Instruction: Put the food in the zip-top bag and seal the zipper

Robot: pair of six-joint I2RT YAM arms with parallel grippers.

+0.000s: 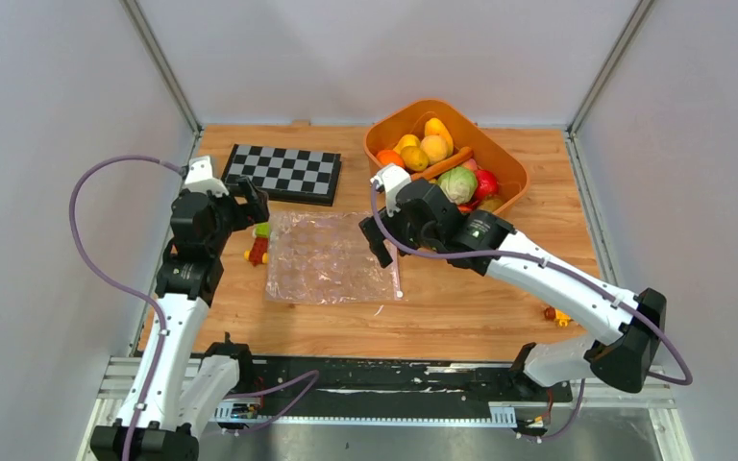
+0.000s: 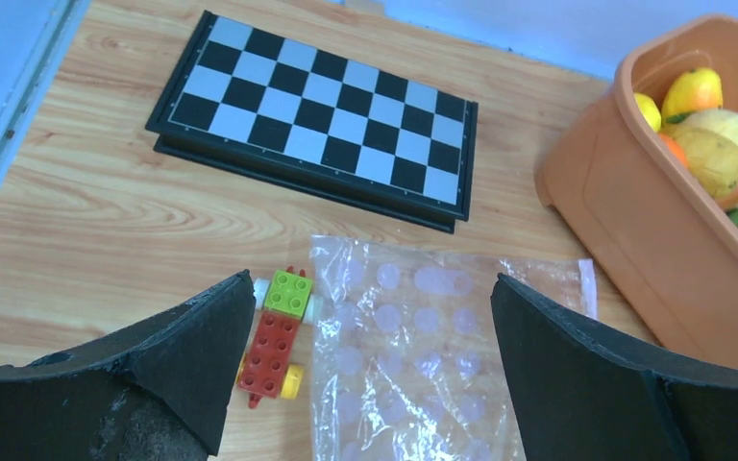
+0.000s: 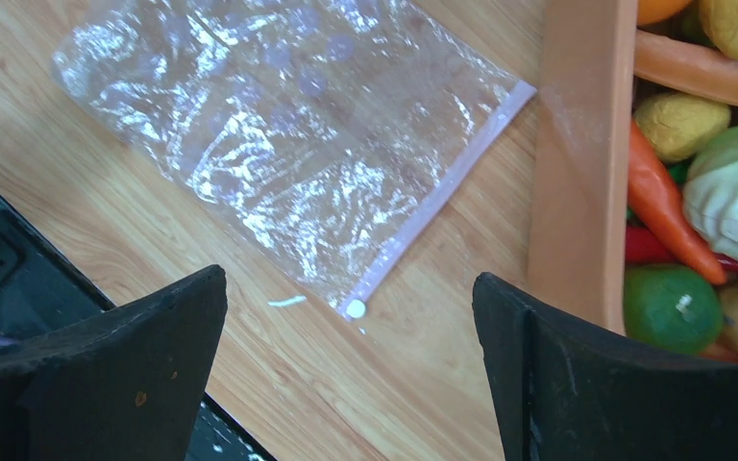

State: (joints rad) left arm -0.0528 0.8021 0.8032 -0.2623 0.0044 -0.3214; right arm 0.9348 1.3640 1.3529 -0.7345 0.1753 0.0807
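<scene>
the zip-top bag [image 1: 332, 257] lies flat and empty on the wooden table [image 1: 480, 298], about mid-table, between the 2 arms. its zipper [image 3: 437, 204] runs along the edge that faces the orange tub [image 1: 511, 165], with a strip of bare wood between that edge and the tub wall. the food [image 1: 458, 182] is all heaped in the tub at the far right: a pale green cabbage, carrots, yellow and orange fruit, a red piece and a round green one.

the left gripper [image 2: 370, 279] hangs just left of the bag, by its far left corner, jaws spread wide and holding nothing. a red, yellow and green block toy [image 2: 274, 341] lies just beside the bag's left edge; i cannot tell whether it touches the plastic. the checkerboard [image 1: 283, 173] lies closed at the far left, a band of bare wood between it and the bag.

the right gripper [image 3: 348, 276] hovers over the zipper end and the gap toward the tub, jaws also wide apart and empty. the tub's wall stands close on its right. a small white scrap [image 3: 286, 301] lies on the wood near the zipper's end. another small toy [image 1: 557, 313] lies by the right forearm, well apart from the bag.

bare wood runs from the bag's near edge to the black rail [image 1: 394, 370], and to the right of the bag. grey walls close the table on 3 sides.
</scene>
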